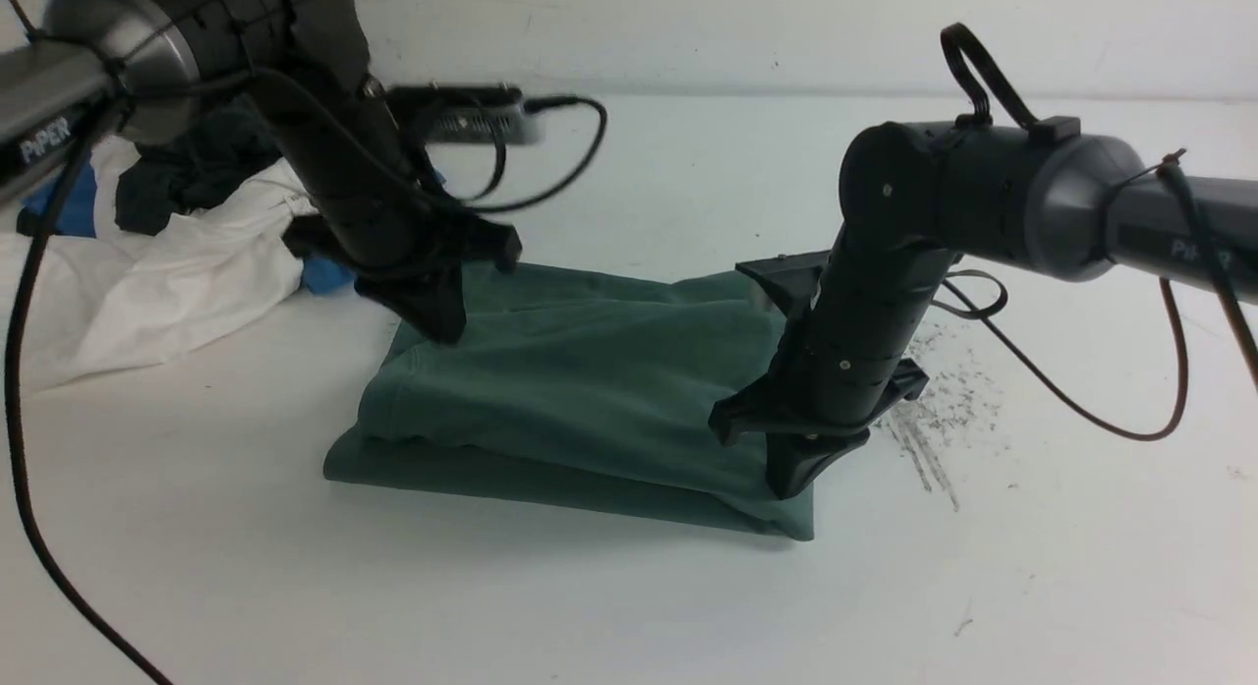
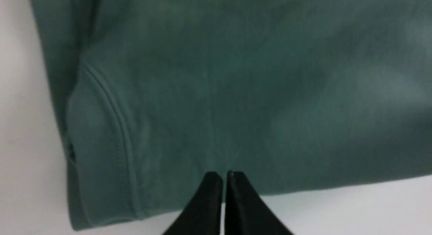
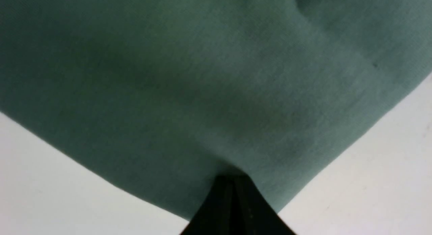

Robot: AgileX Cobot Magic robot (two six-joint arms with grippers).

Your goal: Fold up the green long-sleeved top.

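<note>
1. The muted sage-green cotton long-sleeved top [image 1: 580, 390] lies folded into a thick, roughly rectangular bundle in the middle of the white counter [image 1: 629, 606], its layers stacked so that a lower edge sticks out along the near side.
2. The left gripper [image 1: 437, 326] hangs at the far left corner of the bundle. In the left wrist view its two black fingers [image 2: 206, 201] are pressed together with only a hairline gap, their tips over the edge of the green cloth. I cannot tell whether any fabric is caught between them; it looks like none.
3. A stitched seam [image 2: 114, 127] curves down the cloth near that corner in the left wrist view.
4. The right gripper [image 1: 791, 479] points down at the near right corner of the bundle. In the right wrist view its tips [image 3: 233, 181] are closed tight and the cloth puckers into them, so it has a pinch of the top's fabric.
5. Far left on the counter, behind the left arm, sits a loose heap of other garments: a crumpled white one [image 1: 147, 282], a dark one [image 1: 197, 174] and bits of blue [image 1: 324, 275].
6. Dark scuff marks [image 1: 934, 420] streak the counter just right of the right gripper.
</note>
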